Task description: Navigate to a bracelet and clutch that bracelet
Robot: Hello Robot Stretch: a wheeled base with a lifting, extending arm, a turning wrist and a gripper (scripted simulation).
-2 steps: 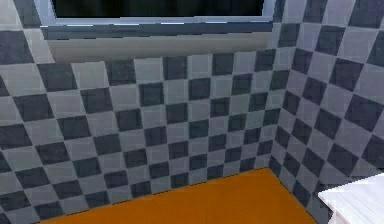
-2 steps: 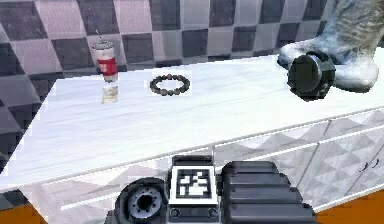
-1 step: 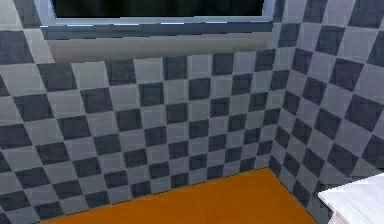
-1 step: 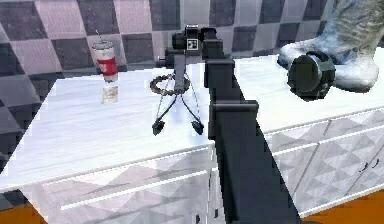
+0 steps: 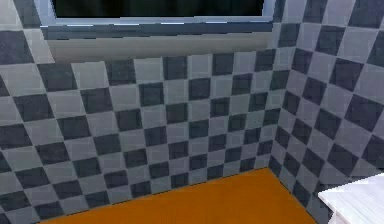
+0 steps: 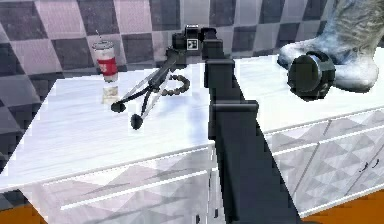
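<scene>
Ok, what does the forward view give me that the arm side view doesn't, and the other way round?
Forward view: a window set high in the wall.

Arm side view: the arm, the gripper, a dark beaded loop that looks like the bracelet lying on the white counter, a drink cup with a red label, a dark round object and a grey statue.

Both: checkered wall tiles, orange floor, and probably that same counter, seen as a white corner at the forward view's lower right.
</scene>
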